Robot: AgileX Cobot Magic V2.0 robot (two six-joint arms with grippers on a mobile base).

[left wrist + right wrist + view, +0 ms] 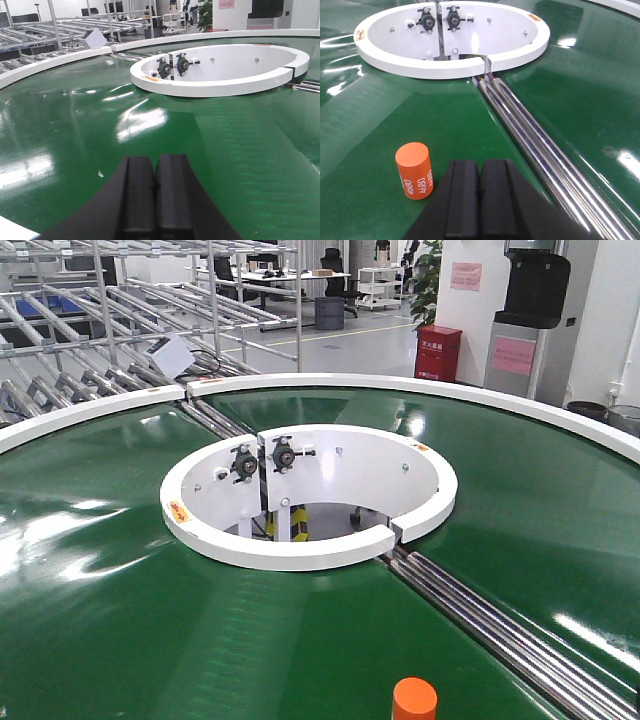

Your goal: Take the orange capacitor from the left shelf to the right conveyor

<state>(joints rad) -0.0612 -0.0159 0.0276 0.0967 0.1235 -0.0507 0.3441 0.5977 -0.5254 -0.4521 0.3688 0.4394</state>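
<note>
Matte black R gripper (480, 210) pads pressed together empty, L gripper (154, 205) same, smooth orange capacitor (414, 170) upright on glossy green conveyor (395, 130)

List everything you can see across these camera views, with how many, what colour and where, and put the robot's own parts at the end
orange capacitor: one, bright orange with white 4680 print, standing upright on the green belt, left of the right gripper
conveyor belt: one, glossy dark green ring with a white outer rim, filling the foreground
inner ring: one, white, at the centre of the conveyor
steel rollers: one group, silver, running from the inner ring's gap across the belt
roller racks: several, bare metal, behind the conveyor at upper left
red cabinet: one, red, on the floor beyond the conveyor
potted plant: one, green, far background
left gripper: one, black, shut, empty, over the belt
right gripper: one, black, shut, empty, beside the capacitor
</note>
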